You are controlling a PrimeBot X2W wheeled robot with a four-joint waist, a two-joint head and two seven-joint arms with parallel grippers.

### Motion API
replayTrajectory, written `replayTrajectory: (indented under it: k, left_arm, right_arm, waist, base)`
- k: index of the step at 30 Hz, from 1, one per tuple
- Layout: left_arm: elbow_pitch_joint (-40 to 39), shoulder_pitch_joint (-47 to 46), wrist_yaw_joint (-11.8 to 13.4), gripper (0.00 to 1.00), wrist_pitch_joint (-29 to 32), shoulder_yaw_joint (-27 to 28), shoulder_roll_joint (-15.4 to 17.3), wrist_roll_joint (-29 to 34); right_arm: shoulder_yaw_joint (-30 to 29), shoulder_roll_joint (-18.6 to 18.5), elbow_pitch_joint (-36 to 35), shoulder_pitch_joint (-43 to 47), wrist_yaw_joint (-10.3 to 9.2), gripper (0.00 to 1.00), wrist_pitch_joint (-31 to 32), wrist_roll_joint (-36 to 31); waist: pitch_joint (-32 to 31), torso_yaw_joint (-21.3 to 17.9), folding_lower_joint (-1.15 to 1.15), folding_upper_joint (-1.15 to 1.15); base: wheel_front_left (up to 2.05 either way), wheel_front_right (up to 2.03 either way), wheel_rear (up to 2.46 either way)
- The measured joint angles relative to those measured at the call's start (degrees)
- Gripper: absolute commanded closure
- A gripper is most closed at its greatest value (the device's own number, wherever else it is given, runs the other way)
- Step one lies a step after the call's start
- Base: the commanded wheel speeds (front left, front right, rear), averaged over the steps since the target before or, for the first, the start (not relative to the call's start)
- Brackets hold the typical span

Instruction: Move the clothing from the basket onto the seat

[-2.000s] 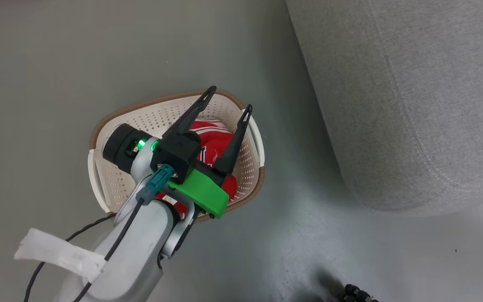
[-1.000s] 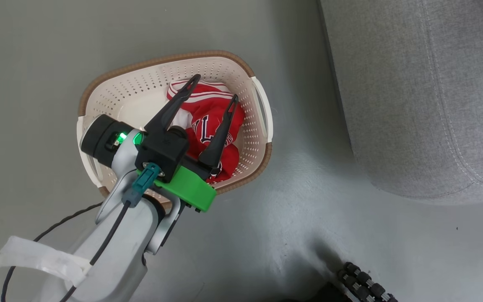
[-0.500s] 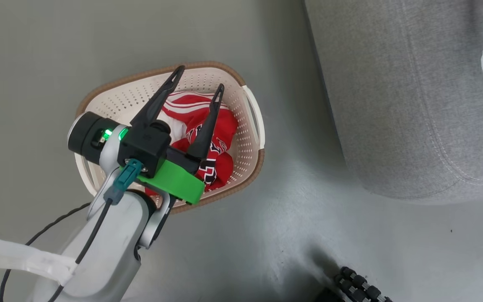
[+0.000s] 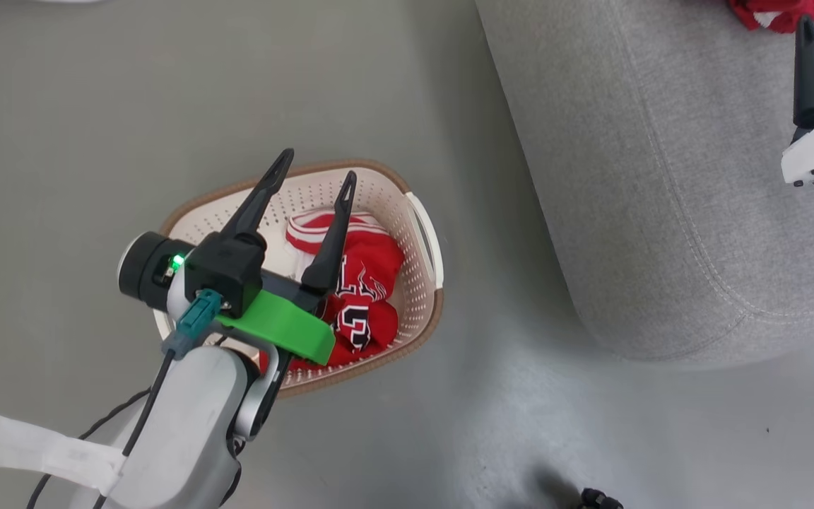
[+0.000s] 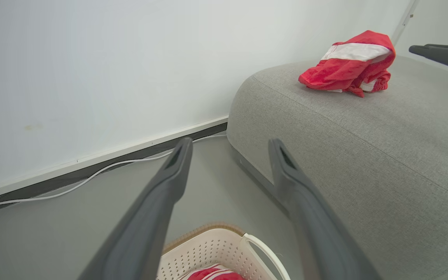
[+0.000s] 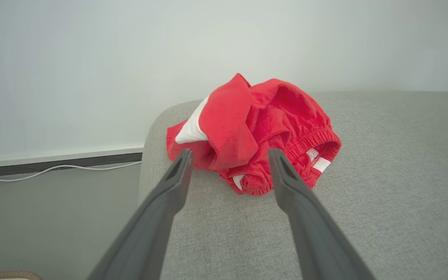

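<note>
L arm: my left gripper (image 4: 319,164) hangs over the basket, fingers spread, nothing between them. Tips sit above the far rim, not down in the fabric.
Risk L: if I drop straight from here I prob. hit rim or perforated wall, not cloth. Need to pull back toward pile centre first.
Basket: basket (image 4: 437,311) stands on the floor (image 4: 96,106), near the seat's corner but apart from it.
Risk basket: it looks light, so a snagged finger or a sideways pull could tip or drag it.
Clothing in basket: red jersey (image 4: 368,283) w/ blk-wht lettering, bunched on the seat-side half. Red-wht striped edge at top of pile. Can't tell if 1 garment or 2.
Risk cloth: thin fabric, so a shallow pinch may slip mid-carry and drop on floor. A deep one may lift both pcs, if 2.
Seat: grey seat (image 4: 661,177), big, plenty of landing room.
R arm: right gripper (image 6: 230,152) is over the seat top, fingers spread, empty, aimed at the garment there.
Clothing on seat: red garment w/ broad wht stripe (image 6: 255,128) lies crumpled near the seat's rounded end. Can't tell if fingertips touch it.
Risk R: backing out carelessly could hook it and sweep it off that end.
Progress: I judge it part done, basket not emptied.
Far: wall (image 5: 91,58), wht cable (image 5: 91,175) along its base.
</note>
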Motion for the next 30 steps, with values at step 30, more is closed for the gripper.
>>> replayTrajectory:
  k: [30]
  left_arm:
    - [9.83, 17.61, 1.83, 0.00, -1.68, 12.10, -0.18, -6.69]
  right_arm:
    - [4.33, 9.25, -13.03, 19.80, -0.12, 0.00, -0.15, -3.72]
  waist:
    - [-22.98, 8.93, 0.00, 0.00]
  base:
    - [0.00, 0.00, 0.00]
